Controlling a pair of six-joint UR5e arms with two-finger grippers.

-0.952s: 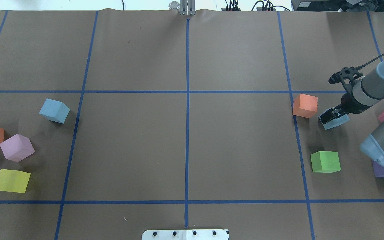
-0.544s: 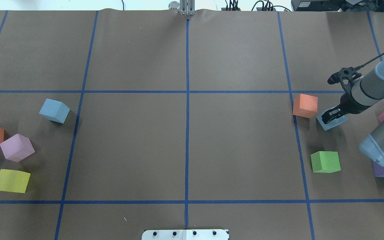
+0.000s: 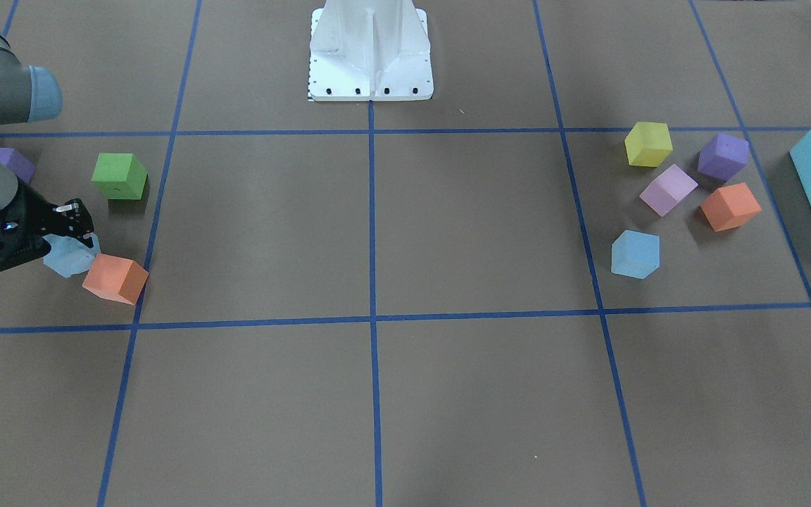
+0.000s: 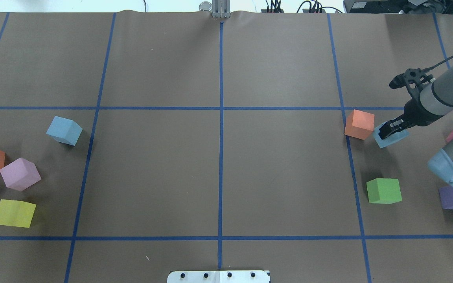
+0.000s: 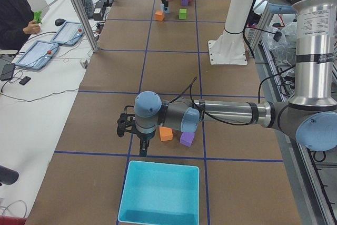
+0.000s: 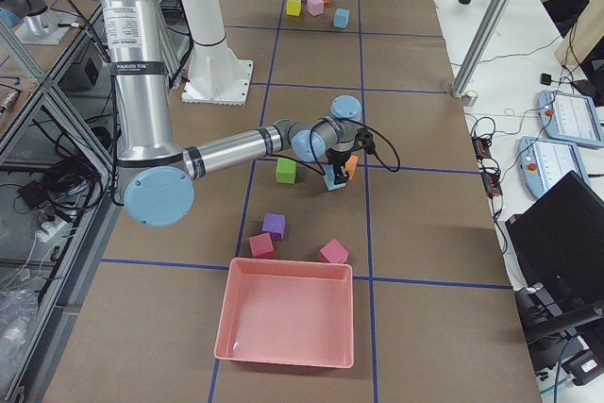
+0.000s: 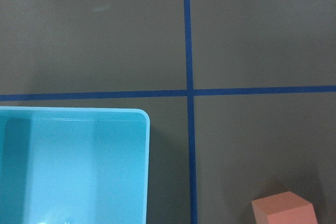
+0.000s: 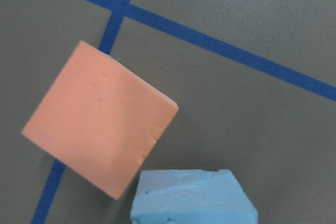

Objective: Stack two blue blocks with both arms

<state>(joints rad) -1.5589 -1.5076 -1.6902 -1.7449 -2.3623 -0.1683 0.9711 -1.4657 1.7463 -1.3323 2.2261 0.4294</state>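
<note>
In the front-facing view your right end effector (image 3: 76,227) pinches one blue block (image 3: 67,258), with the orange block (image 3: 115,279) just beside it. If you carry it sideways while low, the held cube may clip that neighbour and twist in the grip. The second blue block (image 3: 635,254) rests well apart on the far side of the surface (image 3: 377,394), near a lilac cube (image 3: 668,189), so a careless approach there could nudge the cluster. From overhead, the fingers cover the held block toward one edge. I judge the hold off-centre, and a fast swing could let it rotate or slip. The left side view shows the left end effector (image 5: 141,146) raised beside the turquoise box (image 5: 160,193), but you cannot tell whether it is spread or pressed together. The left wrist camera shows only the box corner and another orange cube (image 7: 283,211), not the second blue block, so that arm seems unaligned with its target. The right wrist camera shows the held block's foam looking uneven, and its corner is close to the orange block. You cannot tell whether they touch, and dragging could shove the orange one.
</note>
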